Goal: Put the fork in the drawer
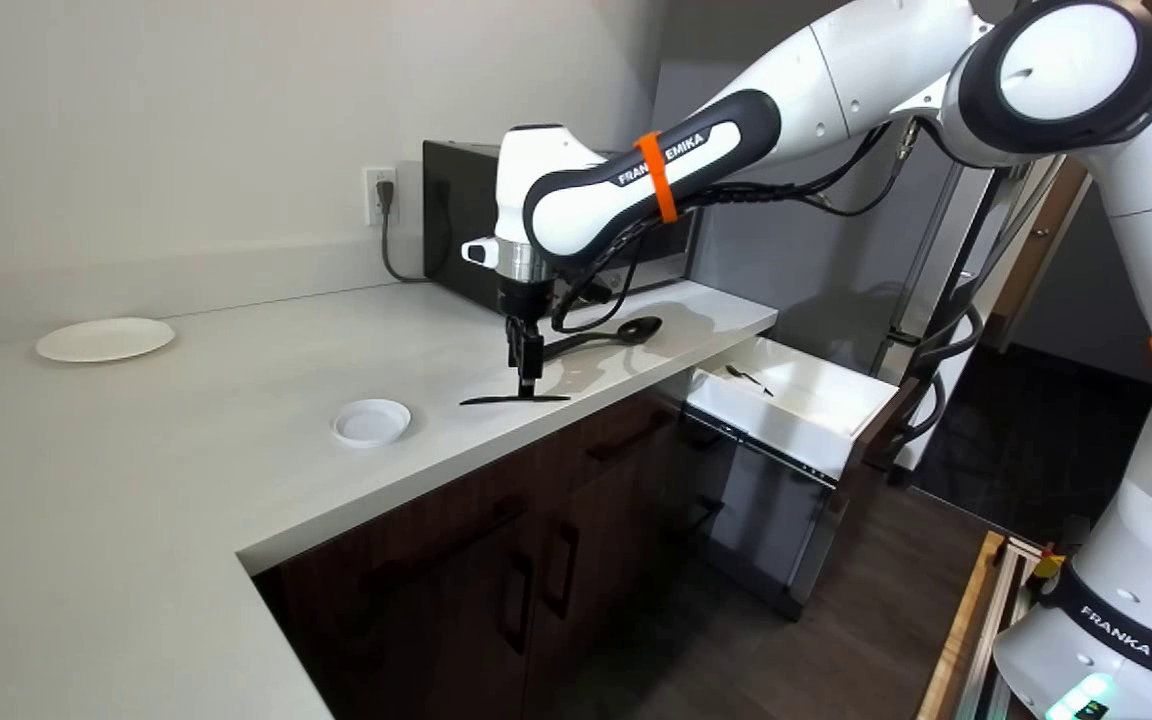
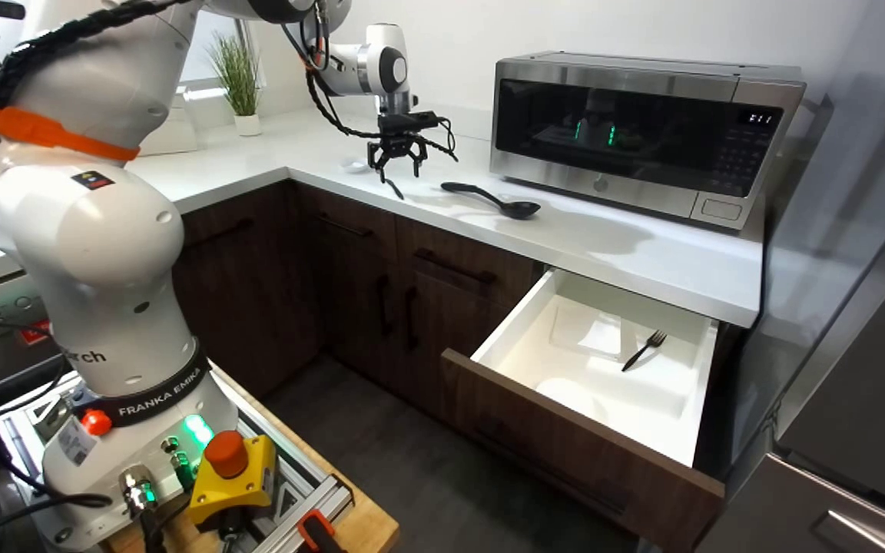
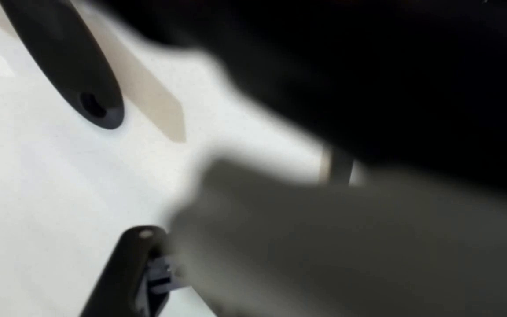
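While the pincer (image 2: 399, 177) is held low over the white table (image 1: 136, 500), its fingers are seen set wide apart. Right below it, a thin dark utensil (image 1: 496, 400) is laid flat nr the table's front edge; whether it's touched by the fingertips can't be told. The fork (image 2: 641, 353) is seen lying in the pulled-out drawer (image 2: 661, 395), lower than the pincer & well apart from it, toward the microwave (image 2: 619, 138), w/ tines turned to the drawer's back. On that same side of the pincer, a black spoon (image 2: 492, 199) is laid on the table, handle end near, bowl away. On the pincer's opp. side, a small wht dish (image 1: 371, 423) is placed nearby & a wht plate (image 1: 104, 340) farther off, as shown in an exterior view.
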Controlling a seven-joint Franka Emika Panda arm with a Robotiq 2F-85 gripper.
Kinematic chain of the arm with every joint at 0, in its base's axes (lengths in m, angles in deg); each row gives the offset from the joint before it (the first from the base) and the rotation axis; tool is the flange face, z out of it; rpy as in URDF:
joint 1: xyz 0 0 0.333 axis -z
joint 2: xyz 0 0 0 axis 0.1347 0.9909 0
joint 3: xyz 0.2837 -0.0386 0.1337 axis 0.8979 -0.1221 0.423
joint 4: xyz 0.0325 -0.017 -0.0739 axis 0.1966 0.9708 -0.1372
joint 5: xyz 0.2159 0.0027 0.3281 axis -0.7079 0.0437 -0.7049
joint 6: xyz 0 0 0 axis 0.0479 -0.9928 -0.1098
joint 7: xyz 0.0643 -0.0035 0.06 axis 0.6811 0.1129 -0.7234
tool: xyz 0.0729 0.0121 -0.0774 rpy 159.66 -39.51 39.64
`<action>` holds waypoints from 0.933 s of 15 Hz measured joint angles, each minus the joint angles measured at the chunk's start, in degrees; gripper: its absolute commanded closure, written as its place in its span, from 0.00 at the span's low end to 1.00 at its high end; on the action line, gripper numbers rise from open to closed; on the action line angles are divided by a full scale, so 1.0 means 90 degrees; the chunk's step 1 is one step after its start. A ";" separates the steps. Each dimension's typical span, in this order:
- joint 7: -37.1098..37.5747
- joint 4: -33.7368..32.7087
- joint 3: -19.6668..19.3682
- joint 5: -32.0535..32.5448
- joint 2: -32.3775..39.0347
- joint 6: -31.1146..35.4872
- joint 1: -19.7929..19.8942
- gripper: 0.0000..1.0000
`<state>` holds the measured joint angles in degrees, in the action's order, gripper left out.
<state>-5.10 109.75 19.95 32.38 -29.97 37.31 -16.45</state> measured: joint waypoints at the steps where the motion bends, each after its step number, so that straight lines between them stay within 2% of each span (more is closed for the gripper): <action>1: 0.0007 -0.0009 0.0012 -0.0002 0.0014 0.0006 -0.0014 0.11; 2: 0.0008 -0.0009 0.0026 -0.0004 0.0014 0.0011 -0.0021 0.11; 6: 0.0021 0.0044 0.0031 -0.0017 0.0003 0.0055 0.0002 0.28; 7: 0.0023 0.0059 0.0028 -0.0018 0.0006 0.0055 0.0016 0.26; 8: 0.0024 0.0071 0.0024 -0.0020 0.0011 0.0055 0.0024 0.30; 9: 0.0025 0.0079 0.0023 -0.0022 0.0017 0.0055 0.0030 0.38; 10: 0.0025 0.0082 0.0023 -0.0022 0.0027 0.0055 0.0031 0.41; 12: 0.0025 0.0083 0.0028 -0.0023 0.0046 0.0055 0.0028 0.63; 14: 0.0027 0.0089 0.0033 -0.0028 0.0054 0.0055 0.0026 0.72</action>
<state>-4.86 110.55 20.25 32.13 -29.48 37.81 -16.21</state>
